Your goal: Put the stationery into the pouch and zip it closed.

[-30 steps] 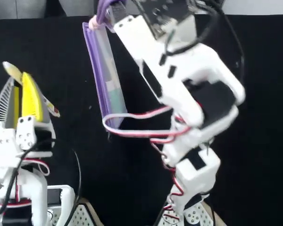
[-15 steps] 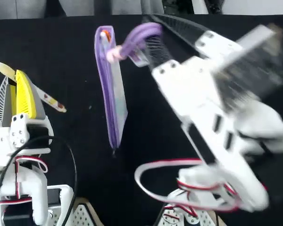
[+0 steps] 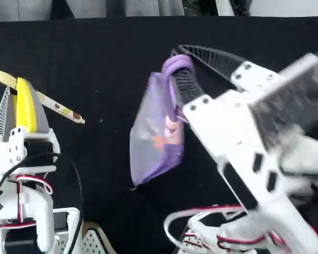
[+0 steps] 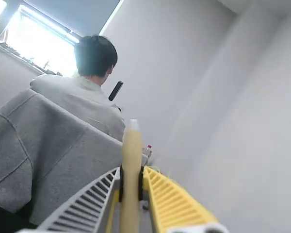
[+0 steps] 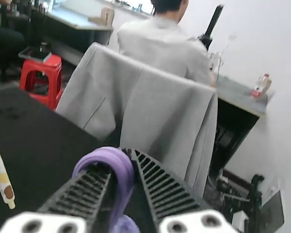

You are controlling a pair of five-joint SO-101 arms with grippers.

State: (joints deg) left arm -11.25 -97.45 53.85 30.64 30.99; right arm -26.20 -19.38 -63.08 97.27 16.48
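High view: my right gripper (image 3: 180,69) is clamped on the strap loop (image 3: 168,64). The pouch (image 3: 155,135) dangles beneath it at mid-table (image 3: 95,53). I judge it light, limp and prone to swing.

Left wrist view: the left gripper (image 4: 131,172) is closed on a stiff, slim pen (image 4: 131,194).

Right wrist view: the loop is pinched between the fingers. I judge a hold nearer the pouch's mouth steadier.

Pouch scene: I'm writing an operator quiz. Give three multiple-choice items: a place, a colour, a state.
1. What colour is the pouch? A purple; B green; C red.
2. The right gripper is: A open; B shut, empty; C shut on the pouch's loop.
3. Where is the pen? A in the pouch; B in the left gripper; C in the right gripper.
A, its trim is purple; C, the loop sits between its jaws; B, that gripper's jaws clamp it.
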